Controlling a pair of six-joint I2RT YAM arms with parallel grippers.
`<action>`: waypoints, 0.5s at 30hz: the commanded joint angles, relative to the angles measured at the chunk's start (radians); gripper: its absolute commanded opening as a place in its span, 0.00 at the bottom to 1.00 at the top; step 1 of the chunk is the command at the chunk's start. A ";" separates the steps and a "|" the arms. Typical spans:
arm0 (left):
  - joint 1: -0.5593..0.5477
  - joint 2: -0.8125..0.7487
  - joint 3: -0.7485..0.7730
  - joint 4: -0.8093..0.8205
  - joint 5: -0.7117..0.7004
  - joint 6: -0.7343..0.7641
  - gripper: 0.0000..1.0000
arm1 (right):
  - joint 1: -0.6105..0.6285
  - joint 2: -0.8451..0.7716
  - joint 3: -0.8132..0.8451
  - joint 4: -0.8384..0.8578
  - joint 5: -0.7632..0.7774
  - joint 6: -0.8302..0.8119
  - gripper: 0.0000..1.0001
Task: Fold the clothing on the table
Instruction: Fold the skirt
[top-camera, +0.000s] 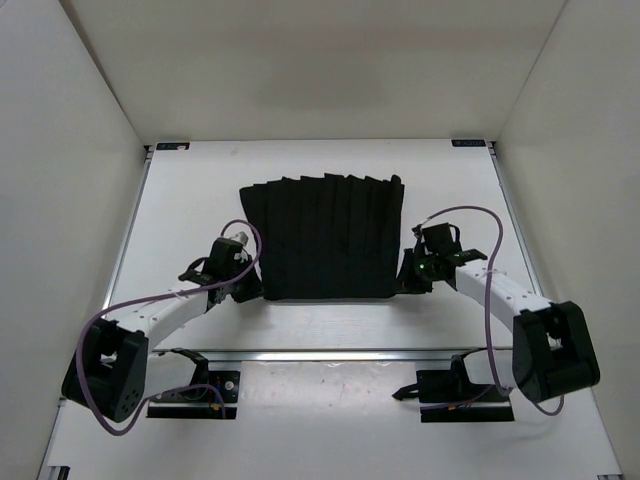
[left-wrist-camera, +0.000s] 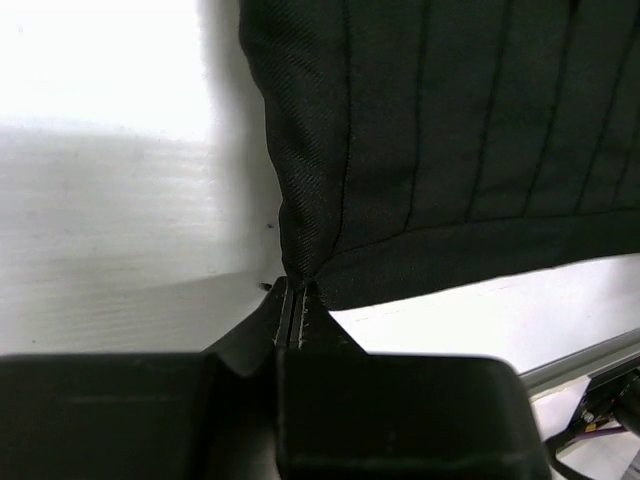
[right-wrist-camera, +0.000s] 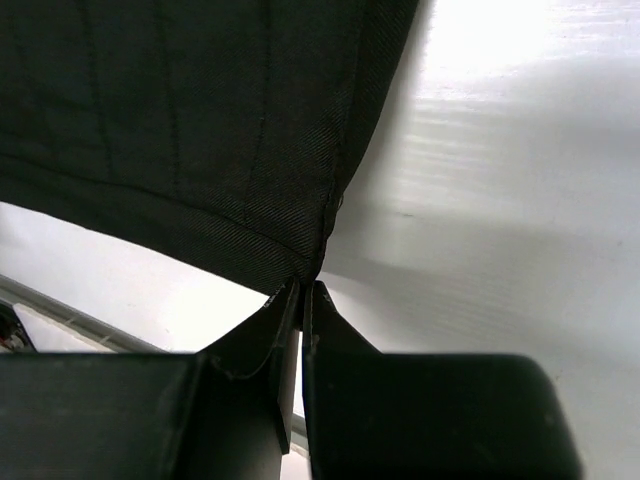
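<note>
My left gripper (left-wrist-camera: 297, 300) is pinched shut on the near-left corner of the black pleated fabric skirt (top-camera: 325, 240); my right gripper (right-wrist-camera: 303, 295) clamps its near-right corner.

**Black pleated clothing (top-camera: 325, 238) on a white table (top-camera: 190, 210).**
The clothing is matte black, with narrow lengthwise pleat lines and a fine diagonal weave visible near the hem. The table is plain white, with small black corner marks (top-camera: 172, 145) and silver rails (top-camera: 330, 354). The left gripper (left-wrist-camera: 297, 295) and right gripper (right-wrist-camera: 303, 290) are black. The arm links (top-camera: 170, 312) are white and the cables (top-camera: 100, 325) are purple.
</note>
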 joint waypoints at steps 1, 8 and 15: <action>0.011 -0.001 0.078 -0.060 -0.011 0.074 0.00 | -0.006 0.068 0.074 0.030 -0.015 -0.032 0.00; 0.042 0.169 0.222 -0.068 0.033 0.137 0.00 | -0.035 0.173 0.123 0.102 -0.039 -0.050 0.00; 0.045 0.470 0.633 -0.148 0.044 0.238 0.00 | -0.148 0.416 0.478 -0.048 -0.019 -0.194 0.00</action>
